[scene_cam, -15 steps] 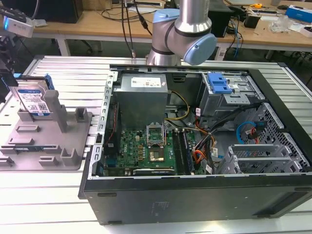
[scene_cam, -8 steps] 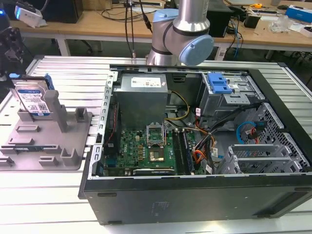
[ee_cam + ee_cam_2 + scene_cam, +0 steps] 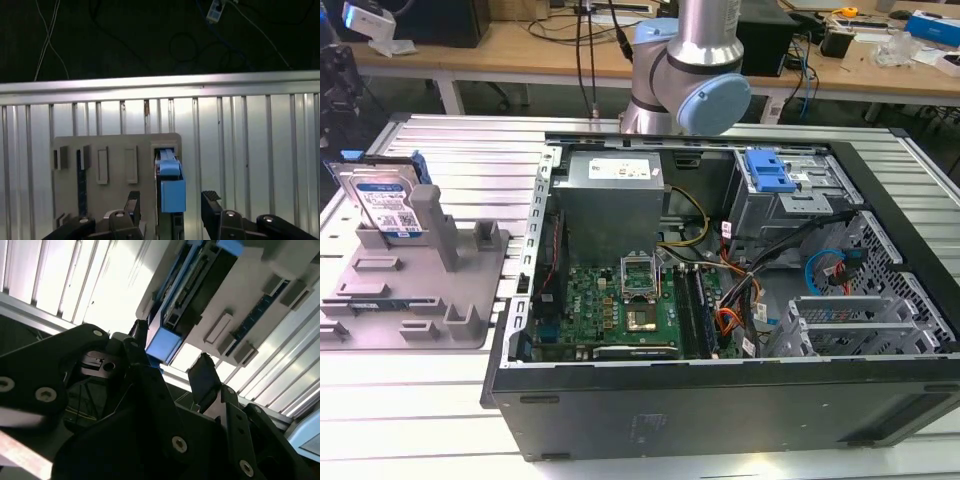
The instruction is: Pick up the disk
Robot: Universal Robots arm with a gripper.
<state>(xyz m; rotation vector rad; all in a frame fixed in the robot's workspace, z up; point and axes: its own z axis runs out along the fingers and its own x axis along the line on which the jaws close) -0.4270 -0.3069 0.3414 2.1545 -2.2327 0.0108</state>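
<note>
The disk (image 3: 385, 205) stands on edge in the grey fixture (image 3: 420, 300), at nine o'clock from the open computer case (image 3: 720, 380), with a post (image 3: 438, 225) just beside it. In the first wrist view the gripper (image 3: 171, 202) is spread wide, untouched disk showing between its fingers.

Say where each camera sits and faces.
Exterior view: raised, off the arm, facing the open computer case and the disk in its grey fixture; arm shows.
First wrist view: on the wrist, looking down over the open fingers at the disk, edge-on.
Second wrist view: same target, seen slantwise past the fingers.
Both wrist views share disk, fixture, fingers.
</note>
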